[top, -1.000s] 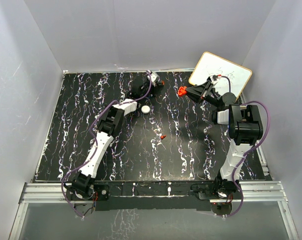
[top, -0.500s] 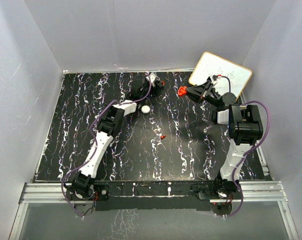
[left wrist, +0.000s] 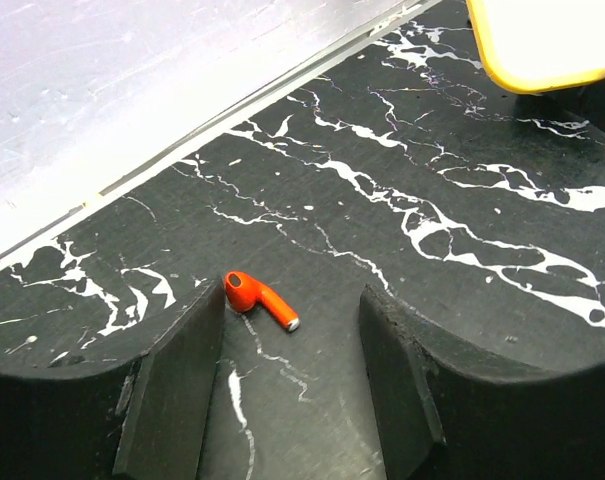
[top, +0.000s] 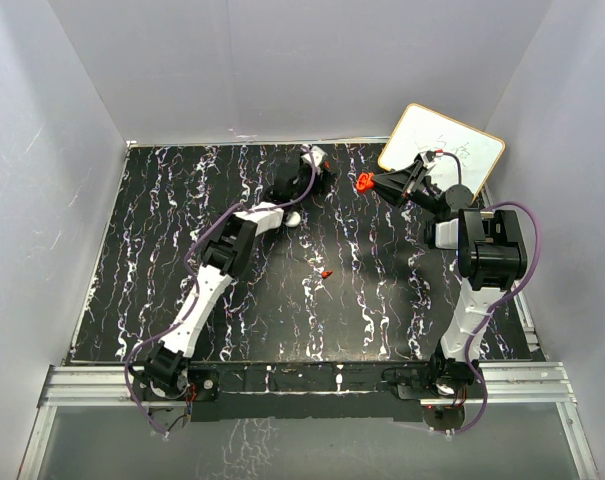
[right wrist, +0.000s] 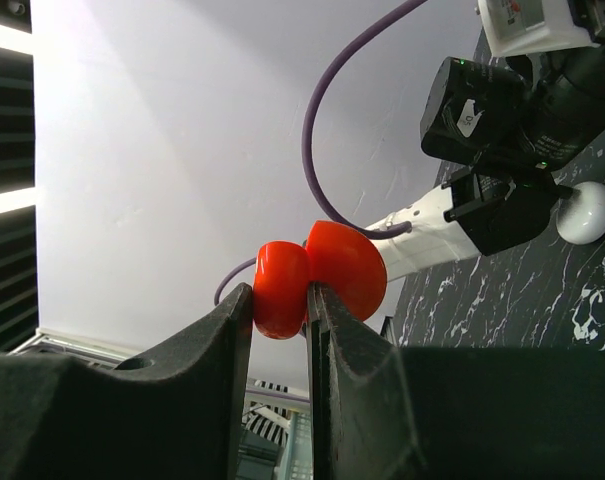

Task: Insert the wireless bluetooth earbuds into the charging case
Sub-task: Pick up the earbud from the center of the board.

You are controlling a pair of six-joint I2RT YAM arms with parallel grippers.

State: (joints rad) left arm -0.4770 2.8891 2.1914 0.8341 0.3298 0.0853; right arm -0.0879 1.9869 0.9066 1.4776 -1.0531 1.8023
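My right gripper [right wrist: 280,300] is shut on the charging case [right wrist: 317,272], a glossy red puck hinged open into two halves, held up off the table. In the top view the case [top: 363,182] shows at the right gripper's [top: 374,183] tip, a little right of centre. My left gripper [left wrist: 294,298] is open and low over the table. One red earbud [left wrist: 257,298] lies between its fingers, close to the left finger [left wrist: 182,370]. In the top view the left gripper [top: 310,165] mostly hides that earbud. A second red earbud [top: 326,273] lies mid-table.
A yellow-framed whiteboard [top: 444,150] leans at the far right corner, near the right gripper; it also shows in the left wrist view [left wrist: 542,40]. A small white round object [top: 294,219] lies beside the left forearm. The back wall's edge [left wrist: 182,140] is close behind the left gripper.
My left arm has reached further right along the back edge, and its forearm now partly covers the white round object. The right arm and case have not moved.
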